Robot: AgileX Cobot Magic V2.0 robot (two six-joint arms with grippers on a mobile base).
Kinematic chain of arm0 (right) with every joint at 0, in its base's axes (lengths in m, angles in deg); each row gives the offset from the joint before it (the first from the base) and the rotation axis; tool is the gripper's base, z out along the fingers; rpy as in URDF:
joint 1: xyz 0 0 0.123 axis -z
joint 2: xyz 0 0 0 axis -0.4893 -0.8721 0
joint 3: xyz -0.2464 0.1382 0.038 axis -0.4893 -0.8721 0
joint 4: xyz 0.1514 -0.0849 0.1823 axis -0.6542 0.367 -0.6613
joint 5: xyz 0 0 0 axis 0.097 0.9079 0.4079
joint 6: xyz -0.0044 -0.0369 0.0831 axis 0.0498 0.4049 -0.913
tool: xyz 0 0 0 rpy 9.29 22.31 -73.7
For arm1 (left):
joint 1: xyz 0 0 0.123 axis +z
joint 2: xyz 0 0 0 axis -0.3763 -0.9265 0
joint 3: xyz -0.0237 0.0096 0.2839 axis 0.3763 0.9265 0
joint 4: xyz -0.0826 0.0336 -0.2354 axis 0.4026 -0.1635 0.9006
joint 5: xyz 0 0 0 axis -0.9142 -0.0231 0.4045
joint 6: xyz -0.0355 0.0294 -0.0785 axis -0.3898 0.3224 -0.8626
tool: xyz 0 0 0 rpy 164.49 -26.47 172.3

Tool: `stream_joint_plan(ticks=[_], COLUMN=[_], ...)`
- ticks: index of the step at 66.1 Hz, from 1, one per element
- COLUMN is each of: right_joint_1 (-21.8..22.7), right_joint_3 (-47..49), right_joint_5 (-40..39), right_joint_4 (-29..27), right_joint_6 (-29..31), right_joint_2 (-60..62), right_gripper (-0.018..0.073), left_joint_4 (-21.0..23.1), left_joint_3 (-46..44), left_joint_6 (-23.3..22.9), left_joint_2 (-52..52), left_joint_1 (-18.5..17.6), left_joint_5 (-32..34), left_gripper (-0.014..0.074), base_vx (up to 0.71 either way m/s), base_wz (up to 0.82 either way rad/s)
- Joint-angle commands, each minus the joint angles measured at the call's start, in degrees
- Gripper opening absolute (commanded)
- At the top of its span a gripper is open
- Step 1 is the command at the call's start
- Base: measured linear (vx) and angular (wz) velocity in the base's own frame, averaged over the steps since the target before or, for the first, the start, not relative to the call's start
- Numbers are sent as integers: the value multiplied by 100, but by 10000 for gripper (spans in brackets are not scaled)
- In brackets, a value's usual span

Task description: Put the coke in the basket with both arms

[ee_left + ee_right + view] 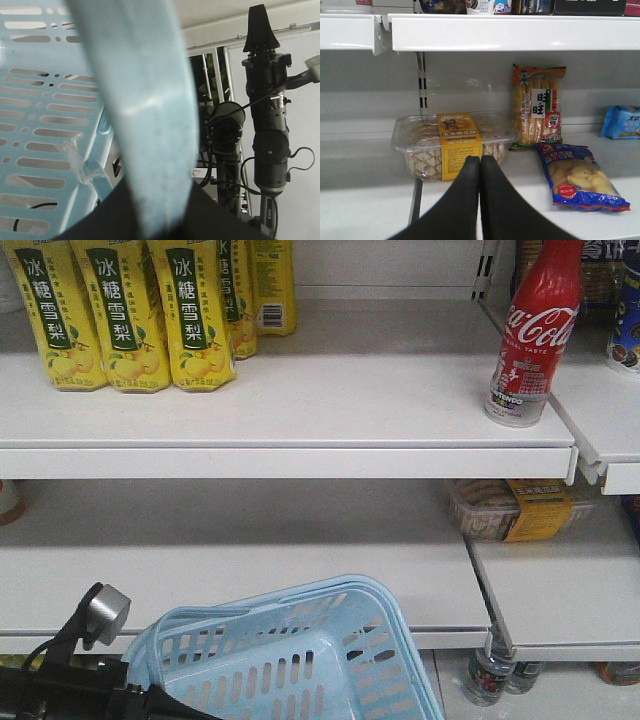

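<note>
On the upper shelf [300, 405] the coke [535, 335] stands upright, neck up; right hand [480, 161] closed, left hand [140, 698] closed on the basket handle.

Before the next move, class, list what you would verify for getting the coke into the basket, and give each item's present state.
1. Coke bottle upright on the upper shelf, nothing crowding it: ok.
2. Right gripper open for grasping: not ok, shut.
3. Right gripper aimed at the bottle: not ok, it faces a clear snack box on a lower shelf.
4. Basket under the bottle: not ok, low and off to the side.
5. Basket handle firmly held: ok, left fingers closed on it.
</note>
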Motion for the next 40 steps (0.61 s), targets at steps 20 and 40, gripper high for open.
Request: stream_joint_plan(ticks=[20, 40], right_joint_1=[48, 48], right_joint_3=[-45, -45], right_joint_5=[-381, -381], right_joint_4=[43, 43], right_joint_6=[20, 20], right_joint_2=[78, 78], right_gripper=[-10, -10], left_joint_4=[471, 471], left_joint_3=[-116, -116], left_joint_6=[76, 76], left_joint_2=[138, 138], left_joint_1=[-39, -39], left_joint_5=[-254, -254], left_gripper=[-6, -6], base_vx=[1, 0], base_wz=[0, 1])
